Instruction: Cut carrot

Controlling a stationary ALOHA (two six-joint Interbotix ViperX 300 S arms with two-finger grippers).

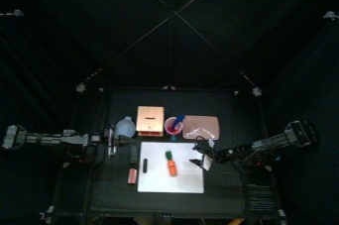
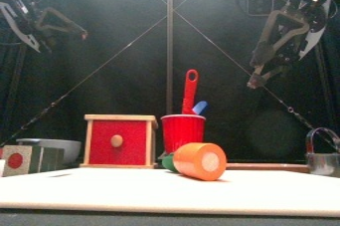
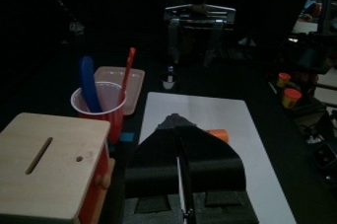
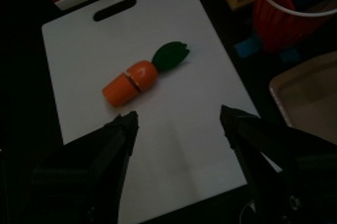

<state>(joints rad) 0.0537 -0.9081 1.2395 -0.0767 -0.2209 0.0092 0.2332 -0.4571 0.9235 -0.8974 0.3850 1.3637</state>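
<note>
1. While the carrot (image 4: 138,78) lies on the white cutting board (image 4: 93,60) near its middle, green tip toward the red cup (image 1: 173,125), no cut has been made; a faint seam across its body is seen, yet both parts are joined.
2. No knife is seen in either end effector, and none can be identified on the surface (image 1: 113,184); a tool is judged to be needed first.
3. The right end effector (image 4: 178,129) is held spread wide above the board, empty, just short of the carrot.
4. The left end effector (image 3: 180,134) is pressed together, empty, raised at the board's left side.
5. Judgement: the task is at its start; grasping, steadying and cutting remain.
</note>
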